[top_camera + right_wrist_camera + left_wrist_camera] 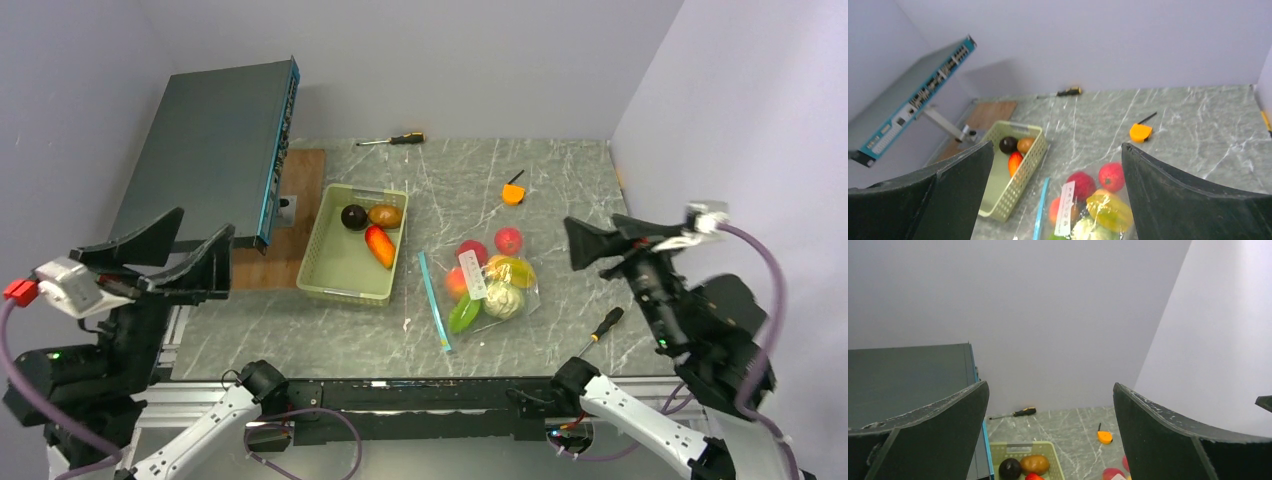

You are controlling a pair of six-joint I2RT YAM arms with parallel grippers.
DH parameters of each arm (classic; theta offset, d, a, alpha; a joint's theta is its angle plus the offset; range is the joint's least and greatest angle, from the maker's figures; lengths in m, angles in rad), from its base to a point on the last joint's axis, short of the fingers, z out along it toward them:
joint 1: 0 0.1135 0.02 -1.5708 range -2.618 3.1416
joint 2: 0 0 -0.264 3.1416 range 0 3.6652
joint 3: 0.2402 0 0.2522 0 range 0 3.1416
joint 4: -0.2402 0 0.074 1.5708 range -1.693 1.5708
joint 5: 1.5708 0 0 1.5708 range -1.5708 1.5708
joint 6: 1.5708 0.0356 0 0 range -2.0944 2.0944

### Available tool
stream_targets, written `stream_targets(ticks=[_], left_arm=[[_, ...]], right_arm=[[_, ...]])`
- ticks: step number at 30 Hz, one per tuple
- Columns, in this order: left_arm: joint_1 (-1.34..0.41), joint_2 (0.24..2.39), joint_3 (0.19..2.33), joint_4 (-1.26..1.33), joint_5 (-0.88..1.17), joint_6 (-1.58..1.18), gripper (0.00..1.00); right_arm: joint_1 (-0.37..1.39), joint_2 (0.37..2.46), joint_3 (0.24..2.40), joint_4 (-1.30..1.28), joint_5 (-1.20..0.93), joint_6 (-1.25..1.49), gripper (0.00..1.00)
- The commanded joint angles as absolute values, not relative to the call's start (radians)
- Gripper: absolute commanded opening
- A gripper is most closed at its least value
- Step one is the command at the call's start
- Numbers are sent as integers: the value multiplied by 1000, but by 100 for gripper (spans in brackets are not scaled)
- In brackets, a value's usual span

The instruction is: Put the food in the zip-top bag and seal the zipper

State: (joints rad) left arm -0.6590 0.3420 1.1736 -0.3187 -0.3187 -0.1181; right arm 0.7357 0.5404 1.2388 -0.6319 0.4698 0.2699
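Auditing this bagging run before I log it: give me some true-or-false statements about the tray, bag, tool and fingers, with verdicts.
1. Three toy foods lie in the pale green plastic tray. True.
2. The clear floppy zip-top bag is empty. False: it holds several toy fruits and vegetables.
3. The left gripper and right gripper have their fingers open and empty. True.
4. The small flat orange tool lies in the tray. False: it lies on the grey marbled table, beyond the bag.
5. The bag's teal-blue zipper strip lies on its tray-facing side. True.
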Motion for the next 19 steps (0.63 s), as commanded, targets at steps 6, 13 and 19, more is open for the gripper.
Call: stream_targets(ticks=[6, 13, 19], left_arm=[[-662, 312, 1239, -413, -233, -152, 100], [-661, 295, 1222, -413, -244, -148, 100], [-661, 293, 1225, -401, -238, -138, 100]], right_arm=[[738, 418, 1314, -663, 616, 244, 100], [736, 451, 1343, -724, 695, 291, 100], [724, 453, 1324, -721, 654, 302, 100]])
